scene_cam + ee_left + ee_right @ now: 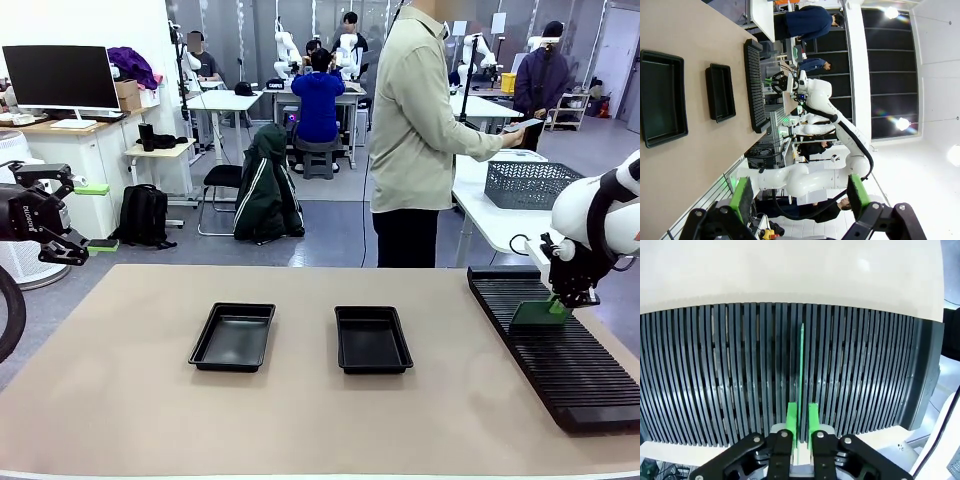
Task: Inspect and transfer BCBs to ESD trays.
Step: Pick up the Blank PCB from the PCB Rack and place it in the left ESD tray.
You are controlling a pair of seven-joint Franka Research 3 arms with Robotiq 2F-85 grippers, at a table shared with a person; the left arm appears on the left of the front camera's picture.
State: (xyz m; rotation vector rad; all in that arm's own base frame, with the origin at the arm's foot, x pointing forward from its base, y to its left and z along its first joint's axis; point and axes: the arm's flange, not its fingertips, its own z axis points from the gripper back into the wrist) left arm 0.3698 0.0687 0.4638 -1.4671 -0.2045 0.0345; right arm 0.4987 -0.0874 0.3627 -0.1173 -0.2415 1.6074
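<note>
At the far left, the left gripper [68, 215] hangs off the table's [300, 430] left edge, above the floor, its jaws wide apart and empty; the left wrist view shows its green pads [742, 197] spread wide. On the table's middle lie two empty black ESD trays, the left tray [233, 336] and the right tray [372, 339], set apart side by side. A person [415, 120] stands at the far side. On the right, a long black slotted rack [560, 365] runs near to far, and one green BCB [801, 365] stands on edge in a slot. The right gripper [801, 425] reaches down to its edge with jaws narrow, one pad close on either side; whether they pinch it I cannot tell.
</note>
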